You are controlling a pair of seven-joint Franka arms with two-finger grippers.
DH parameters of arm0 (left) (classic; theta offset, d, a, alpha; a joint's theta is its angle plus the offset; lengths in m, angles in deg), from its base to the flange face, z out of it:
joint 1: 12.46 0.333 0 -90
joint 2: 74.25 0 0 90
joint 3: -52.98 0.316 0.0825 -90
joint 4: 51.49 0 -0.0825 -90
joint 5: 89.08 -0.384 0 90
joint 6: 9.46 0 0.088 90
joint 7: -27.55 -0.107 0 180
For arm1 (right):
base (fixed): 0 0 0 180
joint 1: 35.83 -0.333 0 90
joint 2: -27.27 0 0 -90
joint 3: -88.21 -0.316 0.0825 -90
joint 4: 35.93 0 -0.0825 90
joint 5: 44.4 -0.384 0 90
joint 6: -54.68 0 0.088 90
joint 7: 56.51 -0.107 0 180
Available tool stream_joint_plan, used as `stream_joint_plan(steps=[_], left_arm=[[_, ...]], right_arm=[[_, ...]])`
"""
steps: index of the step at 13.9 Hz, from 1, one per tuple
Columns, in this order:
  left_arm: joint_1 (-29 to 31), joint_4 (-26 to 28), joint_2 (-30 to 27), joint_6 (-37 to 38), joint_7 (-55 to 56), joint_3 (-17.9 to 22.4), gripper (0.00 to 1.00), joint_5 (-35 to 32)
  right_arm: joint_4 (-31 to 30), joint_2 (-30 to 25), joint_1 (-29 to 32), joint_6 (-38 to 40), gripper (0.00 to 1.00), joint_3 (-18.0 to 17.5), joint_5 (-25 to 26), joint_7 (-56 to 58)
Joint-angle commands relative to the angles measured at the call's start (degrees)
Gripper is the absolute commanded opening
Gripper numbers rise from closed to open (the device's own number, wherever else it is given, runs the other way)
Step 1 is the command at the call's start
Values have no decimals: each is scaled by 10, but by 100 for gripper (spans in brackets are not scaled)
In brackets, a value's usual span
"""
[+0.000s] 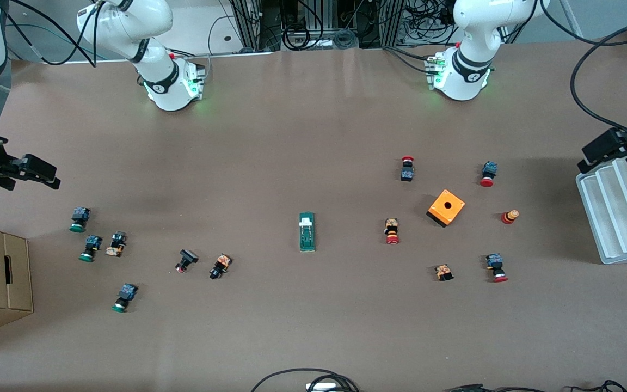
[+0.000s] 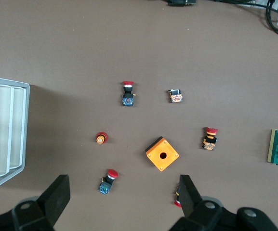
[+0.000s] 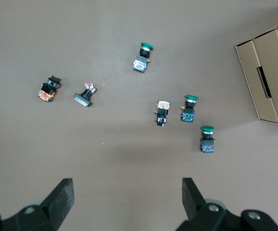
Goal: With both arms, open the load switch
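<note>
Claws on both arms are spread wide and hold nothing. The left claw (image 2: pixel 122 202) hangs over the bench (image 1: pixel 313 136) at the left arm's end, above a red-capped push button (image 2: pixel 108 181) and near the orange cube (image 1: pixel 446 207). The right claw (image 3: pixel 126 204) hangs over bare bench at the right arm's end, near a cluster of green-capped push buttons (image 3: pixel 191 109). Between them, well apart from both, the load switch (image 1: pixel 307 232) lies flat near mid-bench, its long axis running toward the front camera, white piece at the end toward the arms' bases. Neither arm looks clearly nearer; each must likely reach inward toward the middle.
</note>
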Motion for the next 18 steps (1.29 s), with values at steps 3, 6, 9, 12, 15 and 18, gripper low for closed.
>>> stream_joint_plan(steps=[3,6,9,12,15,18], left_arm=[[4,52,-33,0,-1,0,100,-24],[2,31,-5,5,-4,-3,100,-31],[-2,28,8,8,-3,-5,100,-29],[-5,28,21,3,-2,-8,100,-28],[-11,27,24,-3,0,-13,100,-31],[-8,28,24,-2,-1,-12,100,-32]], right_arm=[[13,5,-3,4,100,1,15,-7],[13,6,-3,4,100,1,15,-7],[13,5,-3,4,100,1,15,-7],[13,5,-3,5,100,1,14,-7],[13,4,-3,4,100,1,14,-7],[13,4,-3,5,100,0,13,-7]])
